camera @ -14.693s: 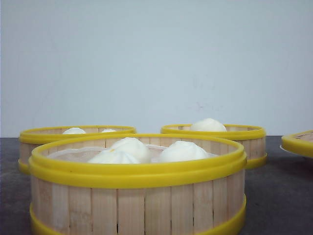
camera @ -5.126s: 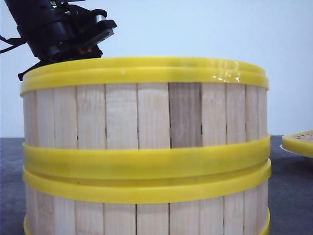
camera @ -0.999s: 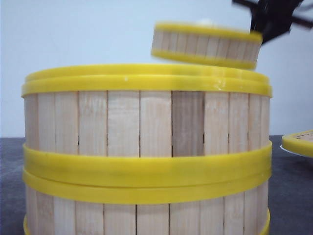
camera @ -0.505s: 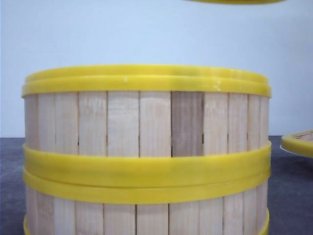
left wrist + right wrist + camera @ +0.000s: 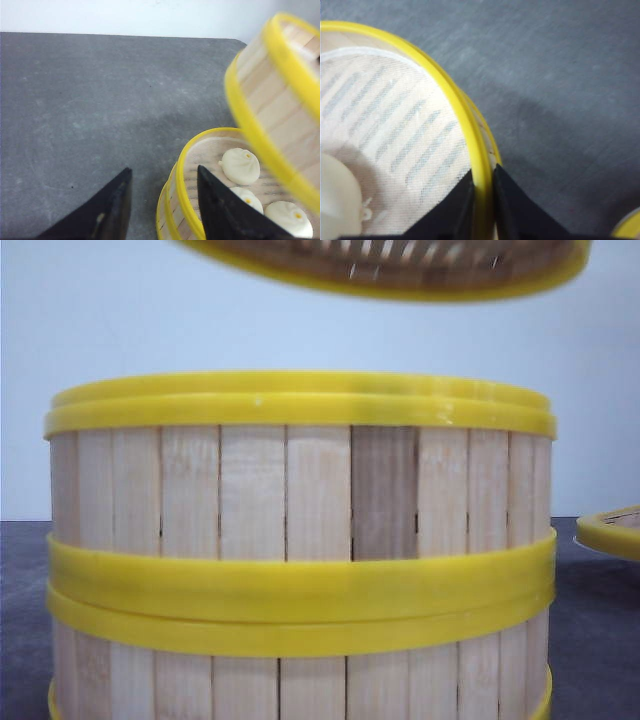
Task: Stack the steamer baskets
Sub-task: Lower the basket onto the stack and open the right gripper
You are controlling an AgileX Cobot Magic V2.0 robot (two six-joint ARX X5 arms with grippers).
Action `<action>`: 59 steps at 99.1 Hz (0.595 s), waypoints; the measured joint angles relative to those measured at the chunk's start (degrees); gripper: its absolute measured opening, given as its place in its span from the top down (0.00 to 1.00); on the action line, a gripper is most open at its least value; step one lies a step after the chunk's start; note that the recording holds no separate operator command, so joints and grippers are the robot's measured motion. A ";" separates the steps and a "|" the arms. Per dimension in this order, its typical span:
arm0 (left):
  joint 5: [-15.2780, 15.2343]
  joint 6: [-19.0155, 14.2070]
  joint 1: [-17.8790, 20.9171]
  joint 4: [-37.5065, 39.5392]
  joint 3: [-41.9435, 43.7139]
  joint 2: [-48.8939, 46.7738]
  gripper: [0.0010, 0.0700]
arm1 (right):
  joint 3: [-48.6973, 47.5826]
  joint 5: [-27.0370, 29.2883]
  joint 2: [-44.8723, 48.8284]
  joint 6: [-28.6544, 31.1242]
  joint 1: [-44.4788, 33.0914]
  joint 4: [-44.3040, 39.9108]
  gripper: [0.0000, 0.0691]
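Front view: two steamer baskets stacked w/ rims mated, filling the frame. The lower basket (image 5: pixel 300 680) sits on the dark tabletop (image 5: pixel 590 640), the upper basket (image 5: pixel 300 490) on it. A third basket (image 5: pixel 400 265) hangs in the air over the stack toward 1 o'clock, tilted, slatted underside showing, not touching the stack's top rim. A fourth basket's rim (image 5: pixel 610 532) pokes in at 3 o'clock, well apart from the stack.

Right claw (image 5: pixel 482 200): closed on the airborne basket's yellow rim, one finger inside the wall, one outside. The cloth liner (image 5: pixel 385 125) and part of a white bun (image 5: pixel 335 200) show inside it.

Left claw (image 5: pixel 162 200): open, holding nothing, fingers apart; one fingertip (image 5: pixel 212 200) overlaps the stack's top rim in that view, can't tell if touching. Three buns (image 5: pixel 240 165) lie in the stack's top basket. The airborne basket is blurred in that view, above the stack.
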 joint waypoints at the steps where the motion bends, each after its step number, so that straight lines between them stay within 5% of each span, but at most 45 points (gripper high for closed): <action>1: 0.00 0.04 0.00 0.00 0.00 0.00 0.67 | -0.33 0.00 0.04 0.02 0.17 0.15 0.95; 59: 0.00 0.79 0.00 -0.39 0.00 0.00 0.67 | -3.89 3.28 6.03 1.53 5.97 3.74 0.95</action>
